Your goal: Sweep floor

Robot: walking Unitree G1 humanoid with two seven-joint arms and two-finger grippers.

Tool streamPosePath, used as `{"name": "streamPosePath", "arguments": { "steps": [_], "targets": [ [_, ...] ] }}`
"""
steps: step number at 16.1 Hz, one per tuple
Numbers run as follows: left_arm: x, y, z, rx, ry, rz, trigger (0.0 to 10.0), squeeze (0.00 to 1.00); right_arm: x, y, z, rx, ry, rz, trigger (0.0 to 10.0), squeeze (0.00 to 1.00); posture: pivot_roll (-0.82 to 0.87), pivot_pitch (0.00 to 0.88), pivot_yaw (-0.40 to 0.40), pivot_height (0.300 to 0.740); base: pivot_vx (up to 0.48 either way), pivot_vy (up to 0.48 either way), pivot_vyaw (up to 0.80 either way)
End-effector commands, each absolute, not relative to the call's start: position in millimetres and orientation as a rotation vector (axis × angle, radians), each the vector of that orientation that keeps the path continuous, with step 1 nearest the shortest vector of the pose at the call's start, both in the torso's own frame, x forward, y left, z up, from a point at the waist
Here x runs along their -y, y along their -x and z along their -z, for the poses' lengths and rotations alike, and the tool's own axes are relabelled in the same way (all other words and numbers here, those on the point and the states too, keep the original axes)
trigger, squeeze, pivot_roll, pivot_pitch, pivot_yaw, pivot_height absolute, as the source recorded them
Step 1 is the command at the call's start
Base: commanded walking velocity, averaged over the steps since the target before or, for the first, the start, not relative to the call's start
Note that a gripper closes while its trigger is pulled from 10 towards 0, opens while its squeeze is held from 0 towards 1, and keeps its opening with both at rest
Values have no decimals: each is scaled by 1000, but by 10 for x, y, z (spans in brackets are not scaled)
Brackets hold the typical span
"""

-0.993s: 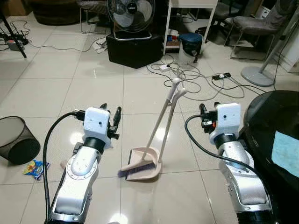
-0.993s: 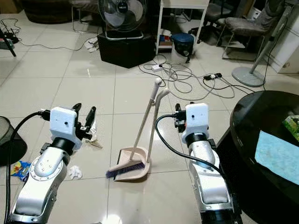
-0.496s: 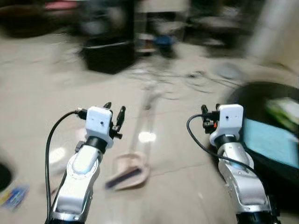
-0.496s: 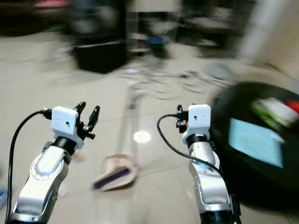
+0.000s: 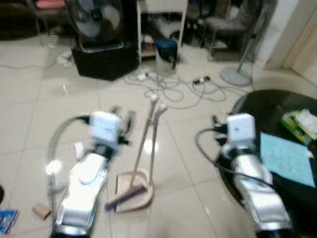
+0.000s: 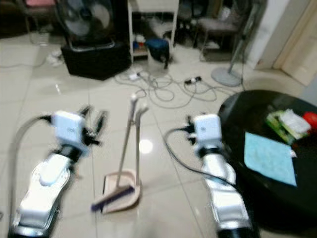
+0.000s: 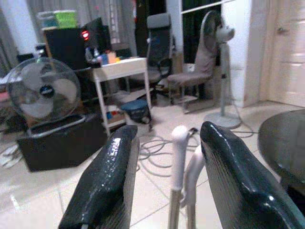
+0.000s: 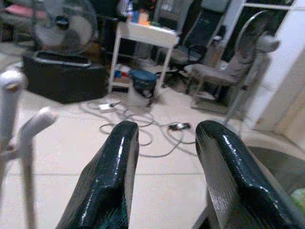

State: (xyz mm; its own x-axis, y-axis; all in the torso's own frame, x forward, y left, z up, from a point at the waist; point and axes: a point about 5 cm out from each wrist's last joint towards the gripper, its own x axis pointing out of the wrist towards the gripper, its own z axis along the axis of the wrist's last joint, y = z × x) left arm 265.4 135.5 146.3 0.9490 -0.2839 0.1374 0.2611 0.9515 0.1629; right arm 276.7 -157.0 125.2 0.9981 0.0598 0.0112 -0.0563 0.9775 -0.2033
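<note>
roughly centred on the tiled floor [image 5: 29, 124], a broom [image 5: 130, 191] and a beige dustpan [image 5: 132, 184] stand together, both long pale handles leaning up side by side; the broom's purple bristles rest in the pan's mouth. head views are somewhat blurred

left gripper [image 5: 123, 116] raised in the air to the left of the two handle tops, apart from them; its two black fingers [image 7: 102, 181] are spread with nothing between them. in the left wrist view the two white handle ends show in the gap between the fingers, further off

right gripper [image 8: 164, 176] held up to the right of the handles, well apart from them, near the edge of a round black table [image 6: 257, 198]; fingers also spread and empty. in the right wrist view the two handle tips sit off to one side of the fingers

on the table: a light blue cloth [image 6: 269, 158], a green and white packet [image 6: 285, 123], a red object at the edge, too blurred to name

on the floor near the left arm: small scraps of litter [image 5: 40, 211] and a blue wrapper [image 5: 6, 220]

behind: a floor fan [image 5: 94, 22] on a black box [image 5: 105, 59], a white shelf unit [image 5: 161, 20], a dark blue bucket [image 5: 166, 49], tangled cables [image 5: 168, 87] with a power strip, a pedestal fan base [image 5: 235, 76], office chairs
</note>
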Motion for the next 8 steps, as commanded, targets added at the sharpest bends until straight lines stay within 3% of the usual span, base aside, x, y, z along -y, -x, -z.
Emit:
{"name": "streamPosePath", "arguments": {
  "steps": [1,4,6,8],
  "targets": [
    [-1438,-2655,-1501,170,-160,260,10000,0,1475,-2760,-1287,33,193,-94,10000,0,-37,16,-39,740,319,0,0],
    [-1440,-2658,-1507,171,-159,262,10000,0,1476,-2763,-1277,22,161,-83,10000,0,-41,22,-35,740,317,0,0],
    [-1440,-2659,-1506,170,-159,264,10000,0,1478,-2764,-1281,25,164,-82,10000,0,-41,27,-32,740,319,0,-513],
    [-1438,-2660,-1502,170,-163,267,10000,0,1475,-2751,-1281,30,168,-92,10000,0,-40,31,-31,740,317,0,0]
  ]
}}
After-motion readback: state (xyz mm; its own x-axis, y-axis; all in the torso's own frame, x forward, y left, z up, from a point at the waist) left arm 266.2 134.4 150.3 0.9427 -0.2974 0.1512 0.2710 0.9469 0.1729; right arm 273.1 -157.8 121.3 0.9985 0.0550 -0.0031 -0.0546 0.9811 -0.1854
